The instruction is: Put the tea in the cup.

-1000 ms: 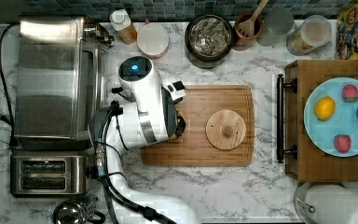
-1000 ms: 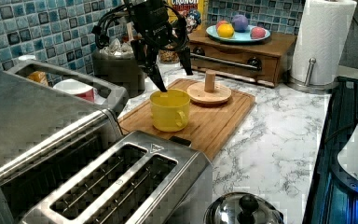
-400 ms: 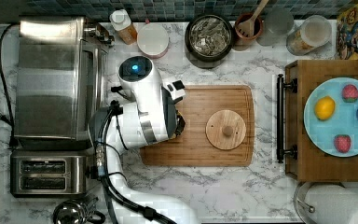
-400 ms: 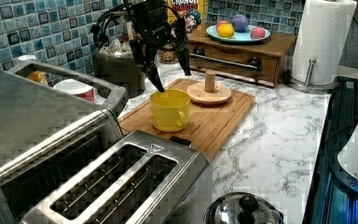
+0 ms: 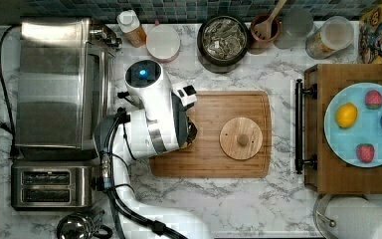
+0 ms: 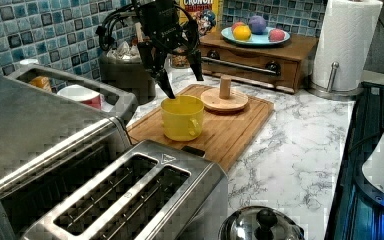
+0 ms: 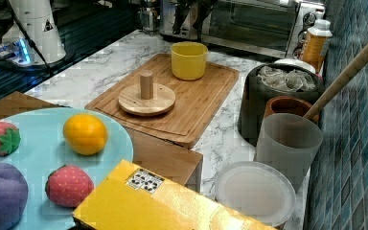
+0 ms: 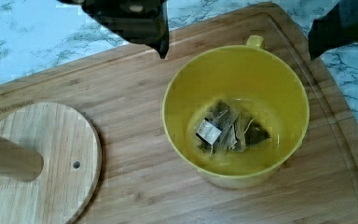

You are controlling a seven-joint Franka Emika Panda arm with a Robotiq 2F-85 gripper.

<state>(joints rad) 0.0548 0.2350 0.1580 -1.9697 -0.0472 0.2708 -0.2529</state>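
Tea bag (image 8: pixel 227 127) lies at the bottom of the yellow cup (image 6: pixel 182 117), centre-left of the left view on the wooden cutting board (image 6: pixel 230 130) beside the round lid (image 6: pixel 225 99), suggesting delivery is done, while the gripper (image 6: pixel 181 82) hangs just above the rim, pointing down, fingers spread and empty.

You're looking at a kitchen counter of white marble with grey veins (image 5: pixel 238 199), backed by a wall of small blue-green tiles (image 6: pixel 25 35). You've got a steel toaster oven (image 5: pixel 59 84) at the top view's left, a two-slot toaster (image 5: pixel 52 185) just below it. A wooden cutting board (image 5: pixel 214 159) lies mid-counter. At the top view's right sits a wooden drawer box (image 5: pixel 353 179) bearing a light blue plate (image 5: pixel 363 119). A paper towel roll (image 6: pixel 347 42) stands beside that box. Light is even and bright.
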